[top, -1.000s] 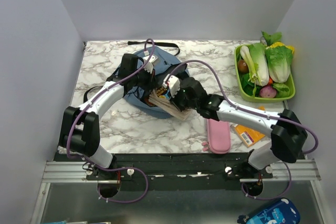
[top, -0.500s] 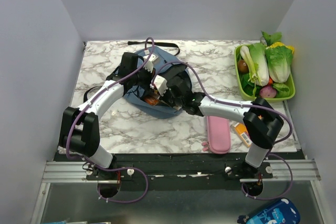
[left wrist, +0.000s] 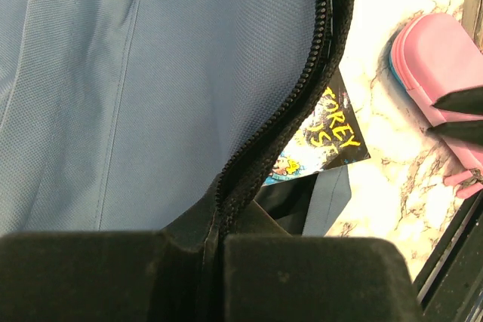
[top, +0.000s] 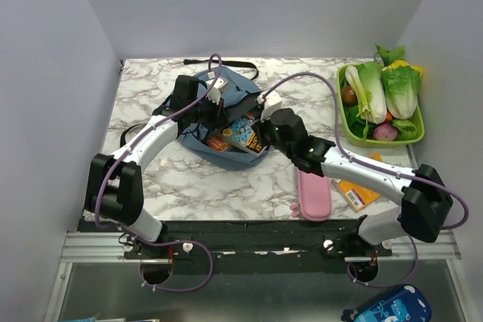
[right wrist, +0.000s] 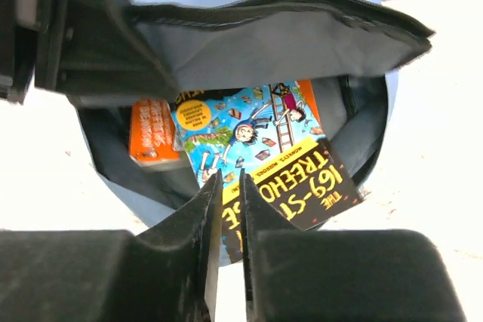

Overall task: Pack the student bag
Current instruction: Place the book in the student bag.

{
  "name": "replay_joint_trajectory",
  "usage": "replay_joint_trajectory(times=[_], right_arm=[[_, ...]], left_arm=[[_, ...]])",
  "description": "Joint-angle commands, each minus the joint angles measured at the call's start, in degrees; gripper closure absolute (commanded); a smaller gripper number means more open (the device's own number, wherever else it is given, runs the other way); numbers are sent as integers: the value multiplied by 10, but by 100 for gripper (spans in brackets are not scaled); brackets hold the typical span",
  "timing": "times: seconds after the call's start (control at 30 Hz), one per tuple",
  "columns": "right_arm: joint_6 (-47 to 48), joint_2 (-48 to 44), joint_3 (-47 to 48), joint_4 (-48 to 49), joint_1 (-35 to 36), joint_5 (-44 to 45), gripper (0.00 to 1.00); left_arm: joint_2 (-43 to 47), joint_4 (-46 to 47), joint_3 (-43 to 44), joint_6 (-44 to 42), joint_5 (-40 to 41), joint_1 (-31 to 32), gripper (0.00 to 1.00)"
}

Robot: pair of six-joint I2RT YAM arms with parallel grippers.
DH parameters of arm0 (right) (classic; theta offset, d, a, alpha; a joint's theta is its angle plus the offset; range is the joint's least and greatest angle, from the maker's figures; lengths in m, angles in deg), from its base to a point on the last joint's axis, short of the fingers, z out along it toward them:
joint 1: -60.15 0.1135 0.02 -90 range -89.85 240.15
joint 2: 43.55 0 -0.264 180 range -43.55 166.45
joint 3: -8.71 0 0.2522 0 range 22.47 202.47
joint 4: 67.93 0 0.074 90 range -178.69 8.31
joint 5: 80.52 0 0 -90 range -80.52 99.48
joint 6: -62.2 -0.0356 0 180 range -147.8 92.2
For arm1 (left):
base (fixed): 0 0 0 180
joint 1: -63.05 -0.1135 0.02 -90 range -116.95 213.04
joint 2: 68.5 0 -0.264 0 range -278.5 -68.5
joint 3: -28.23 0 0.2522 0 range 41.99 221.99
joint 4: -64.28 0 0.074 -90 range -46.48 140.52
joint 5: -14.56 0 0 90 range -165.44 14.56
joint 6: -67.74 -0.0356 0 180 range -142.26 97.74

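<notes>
- Top external view: the student bag (top: 234,81), a soft dusty-blue backpack, lies at the centre rear of the marble table (top: 151,175). Its mouth faces the near edge, and both arms cover much of it.
- The left gripper (top: 215,111) reaches in from the left. In the left wrist view its fingers (left wrist: 302,277) are pressed together on the bag's black zipper edge (left wrist: 302,96), holding the upper flap up. Blue outer fabric fills most of that view.
- The right gripper (top: 263,127) sits at the bag's mouth. In the right wrist view its two fingers (right wrist: 173,254) stand a narrow slit apart, with nothing clamped between them.
- Inside the bag lies a colourful picture book (right wrist: 264,156), tilted, with one corner poking past the rim. Its title is partly hidden by the fingers and the flap.
- Beside the book is an orange item (right wrist: 155,133). Shadow and the flap half cover it, but its printed cover shows that it is a book.
- A black block at the upper left of the right wrist view is cut off by the edge.
- A pink pencil case (top: 313,195) lies on the table near the front, just right of the bag.
- An orange-yellow booklet (top: 355,192) lies mostly under the right arm.
- A green tray (top: 377,142) of vegetables (top: 385,88) sits at the far right.
- A black strap (top: 230,63) trails behind the bag.
- A bright blue pouch (top: 392,307) lies below the table's front rail, clipped by the bottom edge.
</notes>
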Motion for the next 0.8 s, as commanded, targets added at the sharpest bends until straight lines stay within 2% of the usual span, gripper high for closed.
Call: replay_joint_trajectory(times=[0.0,0.07,0.13,0.37,0.63,0.77], right_arm=[[-119,-10,-44,-31,-33,50,95],[-170,-3,-53,-54,-66,49,99],[-217,11,-52,-88,-90,36,99],[-254,81,-2,-156,-129,-10,99],[-277,158,58,-156,-129,-61,99],[-279,183,96,-112,-129,-99,99]], left_arm=[[11,5,7,2,-32,3,100],[12,4,8,1,-35,4,100],[13,2,11,0,-34,3,100],[9,-3,14,-5,-35,3,100],[9,-3,17,-3,-36,3,100],[7,3,14,-1,-36,3,100]])
